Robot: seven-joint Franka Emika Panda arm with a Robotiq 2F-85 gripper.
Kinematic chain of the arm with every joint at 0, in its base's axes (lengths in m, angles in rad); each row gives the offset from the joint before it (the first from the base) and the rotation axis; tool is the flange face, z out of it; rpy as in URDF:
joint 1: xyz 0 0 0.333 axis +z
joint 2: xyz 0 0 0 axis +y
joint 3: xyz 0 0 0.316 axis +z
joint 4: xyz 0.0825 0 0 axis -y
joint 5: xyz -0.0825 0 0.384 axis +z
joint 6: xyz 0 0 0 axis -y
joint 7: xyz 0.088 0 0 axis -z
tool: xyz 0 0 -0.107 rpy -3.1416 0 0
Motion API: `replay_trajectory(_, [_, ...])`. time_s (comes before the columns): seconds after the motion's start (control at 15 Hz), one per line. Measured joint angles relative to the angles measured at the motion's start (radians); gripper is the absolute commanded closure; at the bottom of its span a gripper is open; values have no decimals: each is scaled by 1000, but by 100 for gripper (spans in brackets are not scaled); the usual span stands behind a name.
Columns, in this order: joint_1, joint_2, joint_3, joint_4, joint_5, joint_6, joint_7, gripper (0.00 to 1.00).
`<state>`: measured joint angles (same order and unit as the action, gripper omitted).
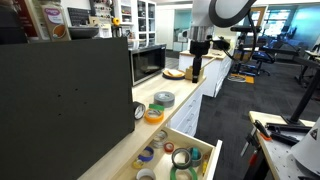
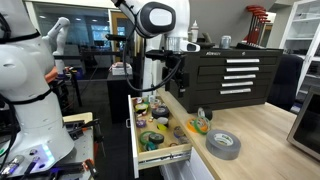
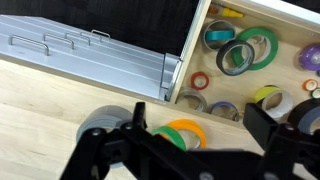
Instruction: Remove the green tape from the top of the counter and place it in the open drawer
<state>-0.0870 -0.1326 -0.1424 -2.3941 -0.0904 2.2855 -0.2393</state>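
— where's the green tape (image 3: 188, 132) right now?

— on the desk (image 3: 40, 110), near the edge by the open drawer (image 3: 186, 62). it sits tilted and leans on an orange-yellow roll (image 2: 197, 128). the wide grey roll (image 3: 104, 121) sits just beside the pair.

— and the pincer (image 3: 195, 125)?

— released. in the wrist view its two dark fingers (image 3: 112, 150) stand wide apart with nothing between the pads. the green tape shows in the gap between them, lower down on the desk. in both exterior views the pincer hangs above the desk, touching none of the rolls.

— so nothing's in its grip?

— nothing. all three rolls rest on the pale top.

— what's in the drawer?

— a jumble of tape rolls (image 3: 238, 57) in green, yellow, red, purple and white, mostly lying flat. the light wood sides are pulled well out from the white fronts.

— is the arm over the drawer or the desk?

— over the desk.
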Motion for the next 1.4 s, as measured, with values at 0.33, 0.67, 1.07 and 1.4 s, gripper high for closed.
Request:
replay_trajectory(0.33, [1,8,4,5,2,4,-5,0])
replay_trajectory(0.67, [0,20,5,2,19,11,-15,0])
replay_trajectory(1.07, [13,154,43,0,138,189,-104,0])
replay_trajectory(1.4, [13,296,98,59,221,260,-210,0])
